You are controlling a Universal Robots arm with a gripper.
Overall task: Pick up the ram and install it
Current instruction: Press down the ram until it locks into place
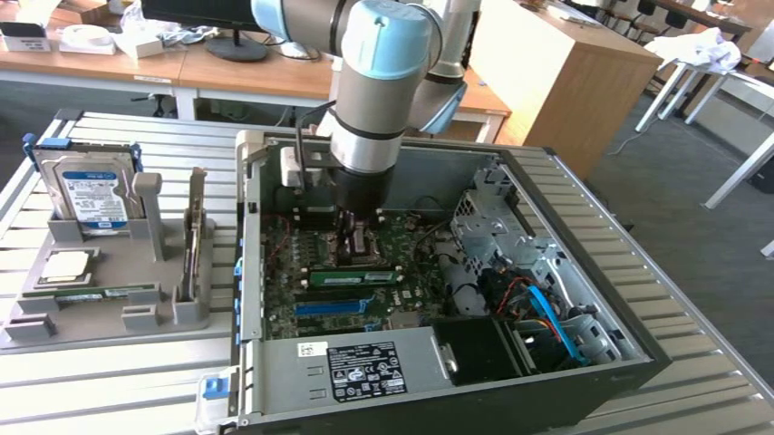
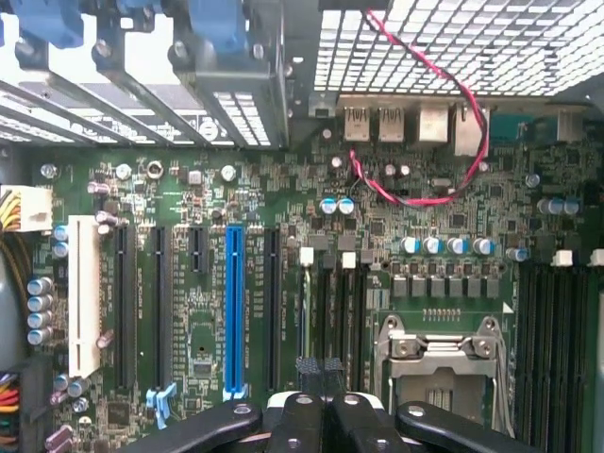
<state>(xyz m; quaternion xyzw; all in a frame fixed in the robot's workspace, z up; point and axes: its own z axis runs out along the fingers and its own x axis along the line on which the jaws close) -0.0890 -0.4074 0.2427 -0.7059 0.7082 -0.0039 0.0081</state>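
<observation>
The ram (image 1: pixel 351 276), a long green stick with a white label, stands on edge in a motherboard slot inside the open computer case (image 1: pixel 581 299). In the wrist view the ram (image 2: pixel 303 311) is seen edge-on as a thin green line in the leftmost of the black memory slots. My gripper (image 1: pixel 354 243) reaches down into the case just behind it. Its black fingertips are shut together, gripper (image 2: pixel 319 366), right over the near end of the stick. Nothing shows between them. Whether they touch the stick I cannot tell.
A blue expansion slot (image 2: pixel 234 311) and the silver processor socket (image 2: pixel 444 351) flank the memory slots. On the exterior view's left, a grey tray (image 1: pixel 97 322) holds a hard drive (image 1: pixel 91 195), a square processor (image 1: pixel 67 265) and another green stick (image 1: pixel 97 293). Cables and drive cages fill the case's right side.
</observation>
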